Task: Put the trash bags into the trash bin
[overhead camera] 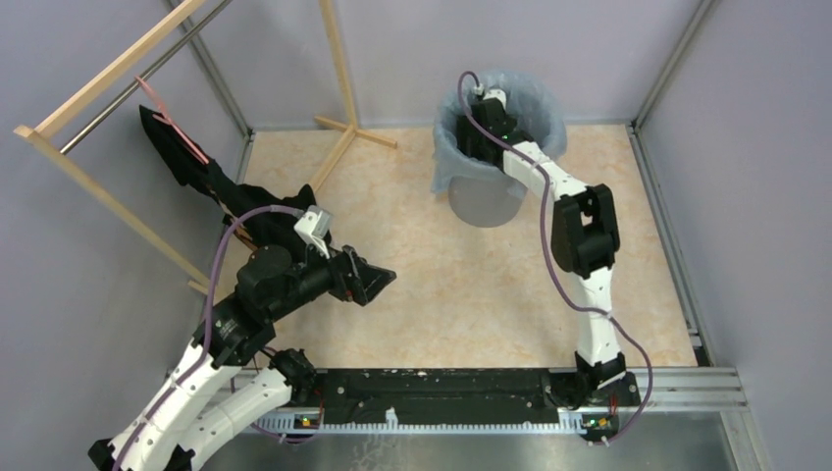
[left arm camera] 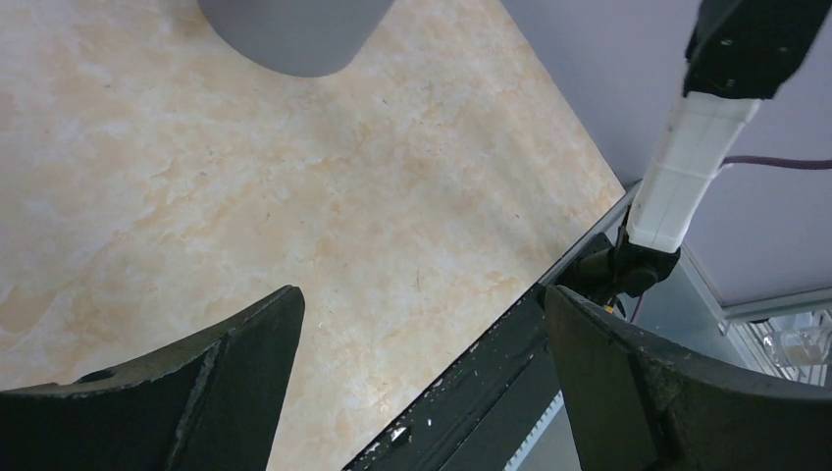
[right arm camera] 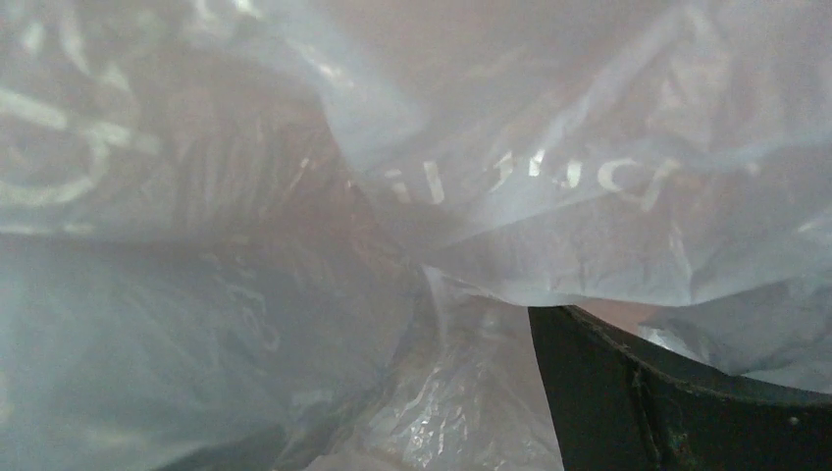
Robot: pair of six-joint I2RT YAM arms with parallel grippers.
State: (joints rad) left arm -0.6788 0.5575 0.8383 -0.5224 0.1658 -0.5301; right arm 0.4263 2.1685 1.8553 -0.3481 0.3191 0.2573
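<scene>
The grey trash bin [overhead camera: 486,201] stands at the back of the table, right of centre. The pale-blue trash bag [overhead camera: 449,147] lines it, its rim folded out over the bin's edge. My right gripper [overhead camera: 488,126] reaches down inside the bin. In the right wrist view the wrinkled bag [right arm camera: 549,206] fills the frame. One dark finger [right arm camera: 648,392] shows far right; film veils the other, and the right gripper [right arm camera: 412,383] is open. My left gripper [overhead camera: 378,280] hovers over the table's left half, open [left arm camera: 422,299] and holding nothing. The bin's base [left arm camera: 294,34] shows ahead of it.
A wooden rack [overhead camera: 108,74] stands at the back left, with a black cloth and pink strap [overhead camera: 182,157] hanging from it. One wooden foot [overhead camera: 358,132] reaches onto the table near the bin. A black rail [overhead camera: 442,392] runs along the near edge.
</scene>
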